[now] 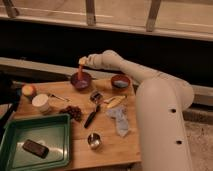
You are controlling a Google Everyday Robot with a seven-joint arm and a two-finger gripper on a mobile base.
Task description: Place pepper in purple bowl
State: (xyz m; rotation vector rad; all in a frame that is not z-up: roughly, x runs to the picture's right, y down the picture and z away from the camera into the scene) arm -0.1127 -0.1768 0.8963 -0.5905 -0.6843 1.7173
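Up near the table's (120,150) far edge, gripper (83,61) poised directly above the purple bowl (80,80). Closed on the top end of the pepper (80,71), which hangs straight down from the jaws with its tip inside the bowl's rim; cannot tell whether touching the bottom. To the right along the same far edge, second bowl with blue inside (120,81). Toward the middle, pale yellow piece (115,102). At the near left corner, green tray (35,145) overhanging the table's edge.
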